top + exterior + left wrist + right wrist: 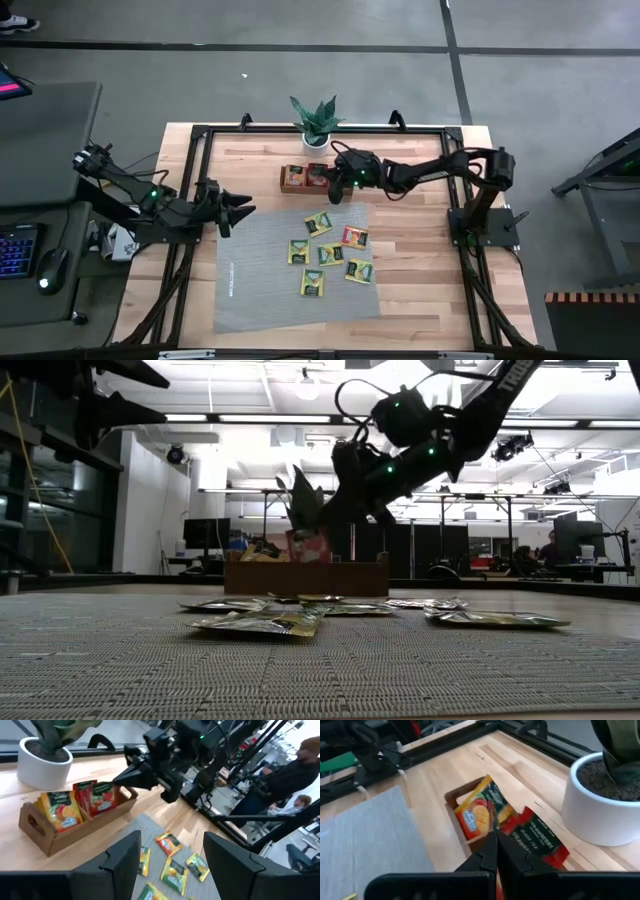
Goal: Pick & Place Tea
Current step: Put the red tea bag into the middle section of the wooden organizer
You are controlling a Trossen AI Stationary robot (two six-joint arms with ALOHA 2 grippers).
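While your right gripper (495, 851) hangs pressed together over the tray (292, 186), 6 sachets (330, 253) lie on the mat (260, 290): light, thin, slippery. Pinch an edge. Left gripper (171, 857) waits spread.

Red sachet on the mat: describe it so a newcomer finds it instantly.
Start at the grey ribbed mat in the middle of the table. Six sachets lie loose in its right half; the red sachet lies at the cluster's upper right, near the mat's right edge. Its neighbours are all yellow-green.
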